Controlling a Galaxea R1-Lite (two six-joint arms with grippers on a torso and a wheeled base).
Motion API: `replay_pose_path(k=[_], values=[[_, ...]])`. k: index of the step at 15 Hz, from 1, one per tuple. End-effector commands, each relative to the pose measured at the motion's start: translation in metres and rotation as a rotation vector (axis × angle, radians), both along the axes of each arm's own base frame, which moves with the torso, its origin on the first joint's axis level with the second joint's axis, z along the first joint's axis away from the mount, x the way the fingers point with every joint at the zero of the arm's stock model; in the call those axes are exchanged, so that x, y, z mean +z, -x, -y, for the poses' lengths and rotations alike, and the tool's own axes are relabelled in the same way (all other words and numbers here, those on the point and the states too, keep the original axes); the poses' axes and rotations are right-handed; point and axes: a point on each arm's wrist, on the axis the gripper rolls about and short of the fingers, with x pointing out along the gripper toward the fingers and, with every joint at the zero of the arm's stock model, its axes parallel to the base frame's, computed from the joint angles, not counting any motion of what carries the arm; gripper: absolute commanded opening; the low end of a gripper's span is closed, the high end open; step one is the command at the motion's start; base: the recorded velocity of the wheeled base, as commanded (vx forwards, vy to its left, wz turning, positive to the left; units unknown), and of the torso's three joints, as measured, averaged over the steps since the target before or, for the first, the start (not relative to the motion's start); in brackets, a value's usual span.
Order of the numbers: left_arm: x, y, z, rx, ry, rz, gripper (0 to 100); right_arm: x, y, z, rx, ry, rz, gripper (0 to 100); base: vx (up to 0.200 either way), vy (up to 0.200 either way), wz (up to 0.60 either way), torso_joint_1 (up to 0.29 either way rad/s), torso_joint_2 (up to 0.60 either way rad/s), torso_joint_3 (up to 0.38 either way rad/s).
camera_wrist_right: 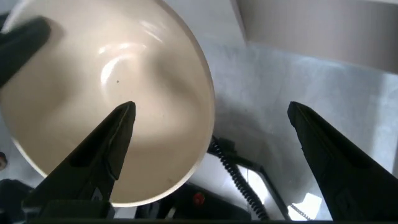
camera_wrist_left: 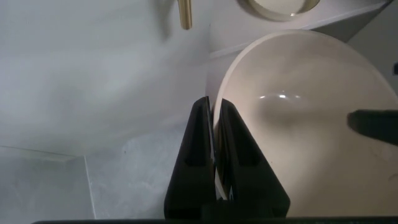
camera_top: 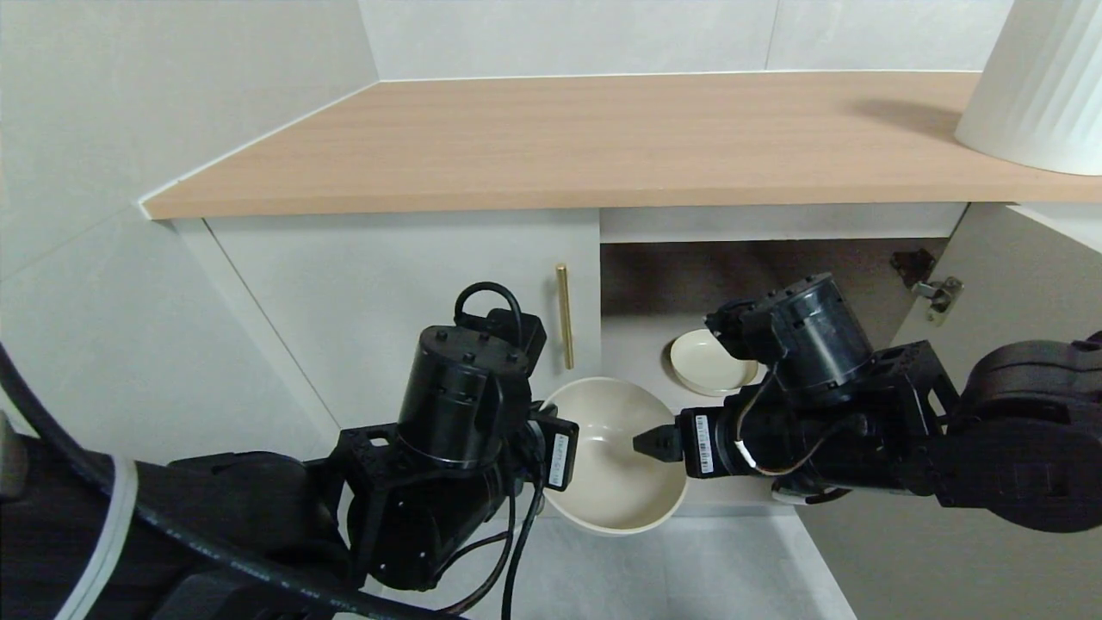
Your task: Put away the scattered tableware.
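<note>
A: Where is the bowl, and what has it?

B: Lower centre of the head view, in front of the cabinet (camera_top: pixel 775 222) and over the pale floor (camera_top: pixel 740 568). At lower left, the left gripper (camera_wrist_left: pixel 216 109) has its fingers clamped on the left rim of the bowl (camera_top: pixel 616 482), one inside the lip and one outside. Just above, a brass bar handle (camera_top: pixel 564 314) stands upright on the closed white door (camera_top: pixel 387 293).

A: How will it handle?

B: I judge it rigid and smooth, glazed ceramic or hard plastic (the sheen alone won't settle which). It is cream, round and deep, with a thin lip. It is probably slippery and could chip if dropped. A pinch on one edge lets it tip, so the opposite rim looks like the place for a second hold.

A: And the other arm?

B: The right gripper (camera_wrist_right: pixel 211 109) is spread wide at the bowl's right edge. One finger is over the hollow and the other is outside the wall. I cannot see either one touching.

A: Further right?

B: A small dish (camera_top: pixel 710 362), shallow and cream, lies flat on the shelf inside the open compartment. A metal hinge (camera_top: pixel 938 293) is at the middle right. A ribbed white vessel (camera_top: pixel 1042 86) sits on the matt wood-grain countertop (camera_top: pixel 560 138) at the upper right.
</note>
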Motion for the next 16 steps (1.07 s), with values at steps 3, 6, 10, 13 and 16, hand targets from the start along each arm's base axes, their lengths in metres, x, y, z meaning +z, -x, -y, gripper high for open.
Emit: replay_pose_path(k=[3,6,10,13,16], values=[[0.004,0.0018,-0.0014,-0.001,0.01,0.008,0,-0.0022,-0.006,0.0018,-0.013,-0.007,0.003,100,0.0,0.0,0.0,0.0,0.0,0.0],[0.0059,0.0024,-0.0021,-0.001,0.014,0.013,0,-0.0025,-0.0078,0.0021,-0.018,-0.013,0.006,100,0.0,0.0,0.0,0.0,0.0,0.0],[0.0049,0.0025,-0.0014,-0.002,0.012,0.011,0,-0.0039,-0.0076,0.0011,-0.002,-0.02,-0.003,0,0.0,0.0,0.0,0.0,0.0,0.0],[0.0045,0.0023,-0.0012,-0.003,0.009,0.01,0,-0.0024,-0.007,0.0016,-0.001,-0.024,0.0,0,0.0,0.0,0.0,0.0,0.0,0.0],[0.0035,0.002,-0.0009,-0.003,0.007,0.008,0,-0.0024,-0.007,0.0016,-0.001,-0.024,0.0,0,0.0,0.0,0.0,0.0,0.0,0.0]])
